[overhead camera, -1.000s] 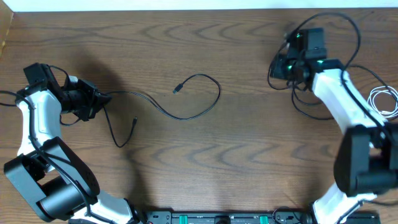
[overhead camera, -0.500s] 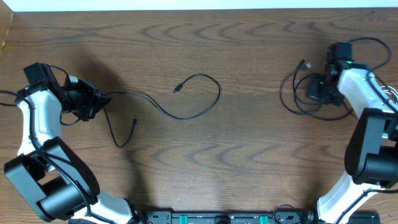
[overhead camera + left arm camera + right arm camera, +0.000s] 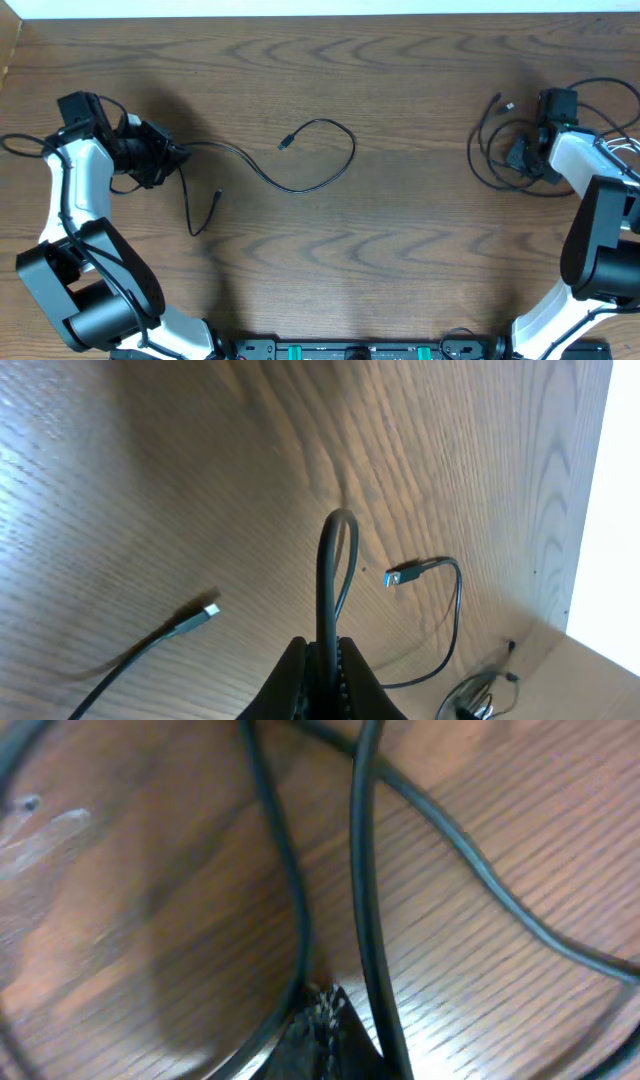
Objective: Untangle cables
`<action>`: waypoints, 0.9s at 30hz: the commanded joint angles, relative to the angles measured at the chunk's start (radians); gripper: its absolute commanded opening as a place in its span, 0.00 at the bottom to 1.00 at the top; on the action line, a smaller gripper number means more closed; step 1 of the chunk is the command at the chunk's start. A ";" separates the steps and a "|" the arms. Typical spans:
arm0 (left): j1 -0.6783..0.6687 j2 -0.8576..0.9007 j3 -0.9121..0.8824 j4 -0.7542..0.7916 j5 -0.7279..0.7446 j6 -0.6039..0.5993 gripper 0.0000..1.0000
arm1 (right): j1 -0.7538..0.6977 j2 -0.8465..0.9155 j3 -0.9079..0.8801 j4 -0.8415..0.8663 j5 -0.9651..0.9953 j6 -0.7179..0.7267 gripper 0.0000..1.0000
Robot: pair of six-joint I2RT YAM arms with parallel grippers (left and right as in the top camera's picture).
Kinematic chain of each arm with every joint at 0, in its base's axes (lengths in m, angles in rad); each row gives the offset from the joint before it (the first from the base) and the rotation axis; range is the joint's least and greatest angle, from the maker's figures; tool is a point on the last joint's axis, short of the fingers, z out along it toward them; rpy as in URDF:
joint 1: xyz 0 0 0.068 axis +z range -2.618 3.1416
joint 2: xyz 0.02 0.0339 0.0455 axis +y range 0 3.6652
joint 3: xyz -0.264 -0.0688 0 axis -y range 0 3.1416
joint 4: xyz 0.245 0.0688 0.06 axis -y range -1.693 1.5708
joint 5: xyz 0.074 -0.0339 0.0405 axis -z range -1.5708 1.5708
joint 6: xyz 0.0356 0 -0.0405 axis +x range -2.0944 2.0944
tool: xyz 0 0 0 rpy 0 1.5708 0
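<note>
At the far left, the left gripper point(image 3: 168, 160) is closed on a long black cable point(image 3: 300, 187). The left wrist view shows its fingers point(image 3: 300, 665) pinched tight on a raised loop of that cable point(image 3: 325, 570). From the grip one length drops toward the table's front edge, bends back up, and ends in a small plug point(image 3: 217, 195) lying on the wooden table point(image 3: 400, 260). The other length runs right across the wood, dips, then curls round in an open loop near the middle of the table. It ends in a second plug point(image 3: 285, 143) inside that loop.

Well apart, toward the right edge, a coiled black cable point(image 3: 485, 160) lies in loose overlapping rings with its plug end point(image 3: 508, 105) pointing toward the back. The right gripper point(image 3: 518, 155) sits low over this coil. In the blurred right wrist view its fingertips point(image 3: 325, 1020) look close together, with black strands point(image 3: 365, 870) passing on either side. I cannot tell whether one is pinched. A white cord point(image 3: 628, 146) shows at the right border, partly behind the arm.
</note>
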 commanded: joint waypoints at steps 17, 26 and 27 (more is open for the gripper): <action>-0.265 -0.018 0.113 -0.032 -0.261 0.015 0.07 | 0.039 -0.114 0.287 -0.164 -0.691 -0.126 0.33; -0.514 -0.016 0.113 -0.023 -0.509 -0.003 0.08 | 0.174 -0.095 0.187 -0.138 -0.699 -0.121 0.34; -0.536 -0.016 0.113 -0.018 -0.529 -0.010 0.08 | 0.190 -0.089 0.180 -0.134 -0.699 -0.121 0.34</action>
